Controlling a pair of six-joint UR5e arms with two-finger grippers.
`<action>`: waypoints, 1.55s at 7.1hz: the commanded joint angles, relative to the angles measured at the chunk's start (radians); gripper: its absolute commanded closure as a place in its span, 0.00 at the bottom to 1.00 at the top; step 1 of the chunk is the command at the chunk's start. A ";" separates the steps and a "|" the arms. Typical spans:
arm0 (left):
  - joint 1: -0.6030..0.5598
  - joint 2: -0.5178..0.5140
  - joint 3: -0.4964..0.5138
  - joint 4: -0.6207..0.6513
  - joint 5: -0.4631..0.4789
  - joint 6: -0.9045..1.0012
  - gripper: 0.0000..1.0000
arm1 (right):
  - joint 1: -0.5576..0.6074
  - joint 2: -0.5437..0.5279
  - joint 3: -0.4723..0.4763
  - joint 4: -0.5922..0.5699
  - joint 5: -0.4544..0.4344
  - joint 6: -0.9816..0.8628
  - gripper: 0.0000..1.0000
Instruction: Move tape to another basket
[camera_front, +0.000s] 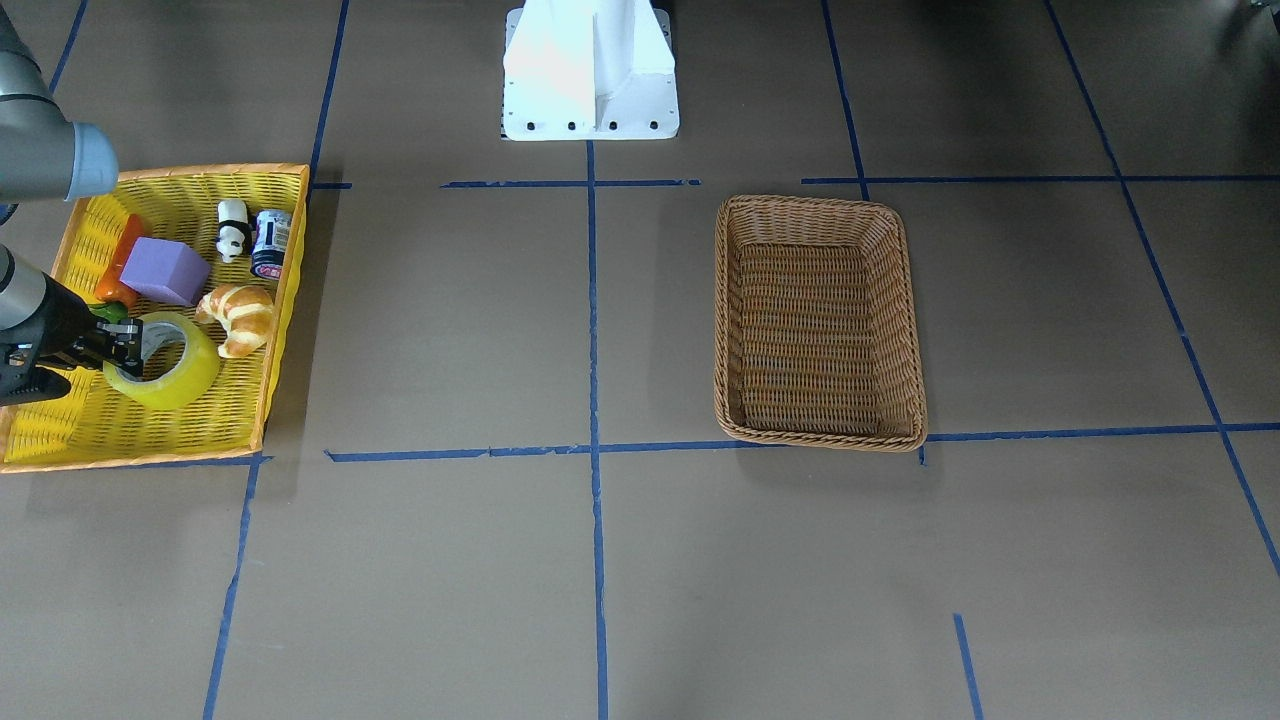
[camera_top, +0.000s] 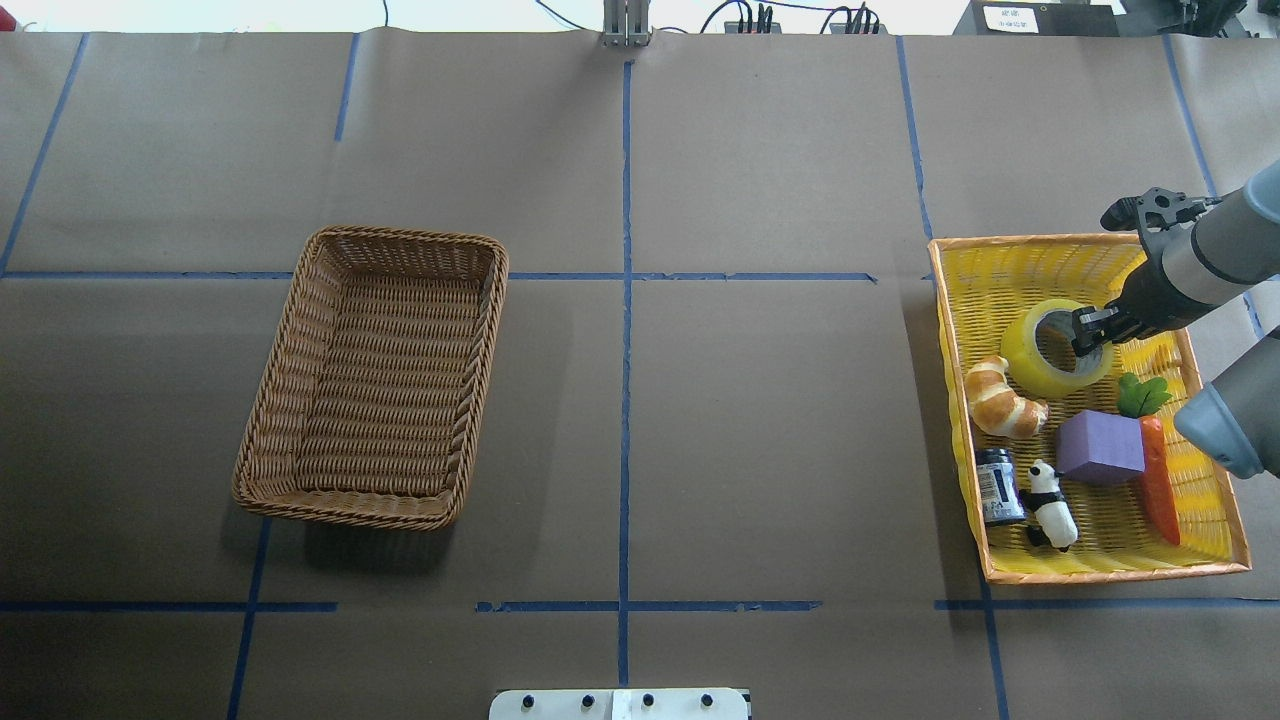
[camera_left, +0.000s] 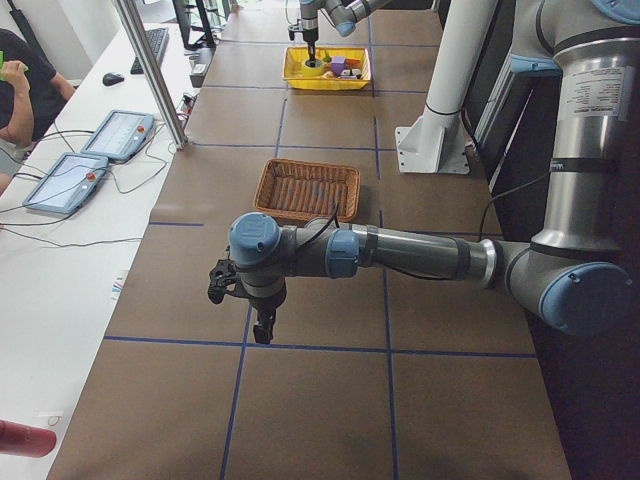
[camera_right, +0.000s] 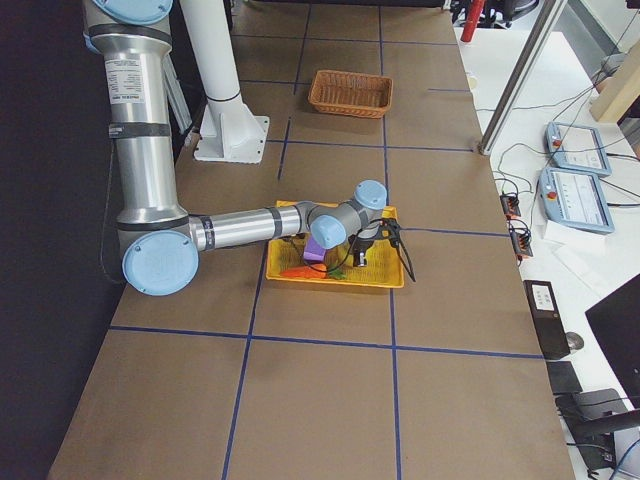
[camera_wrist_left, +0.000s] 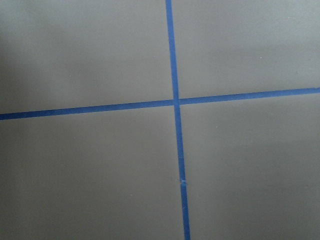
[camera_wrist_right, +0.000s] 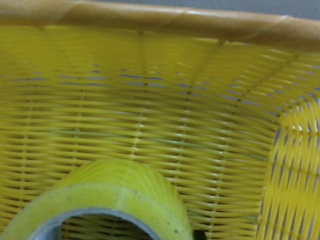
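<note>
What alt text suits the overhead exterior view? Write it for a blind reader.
The right gripper reaches into a bright yellow woven tray at the rim of a wide yellow packing-tape roll, which sits among a toy croissant, purple block, carrot, panda and small can. A rectangular brown wicker basket stands empty on the left half of the table.

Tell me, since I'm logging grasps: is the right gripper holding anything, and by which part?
The right gripper appears to pinch the tape by its wall, one finger inside the core.

The tape (camera_top: 1022, 350) looks like glossy, translucent plastic. The basket (camera_top: 280, 400) is matt, rough woven wicker, and smooth matt paper covers the table (camera_top: 780, 450).
</note>
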 joint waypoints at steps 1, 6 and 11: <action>-0.001 0.000 -0.006 0.000 -0.003 -0.005 0.00 | 0.057 0.004 0.028 -0.002 0.016 0.002 1.00; 0.006 -0.002 -0.040 -0.015 -0.008 0.000 0.00 | 0.096 0.148 0.168 0.002 0.086 0.380 1.00; 0.227 -0.002 -0.112 -0.419 -0.206 -0.751 0.00 | -0.160 0.187 0.199 0.414 -0.030 1.030 1.00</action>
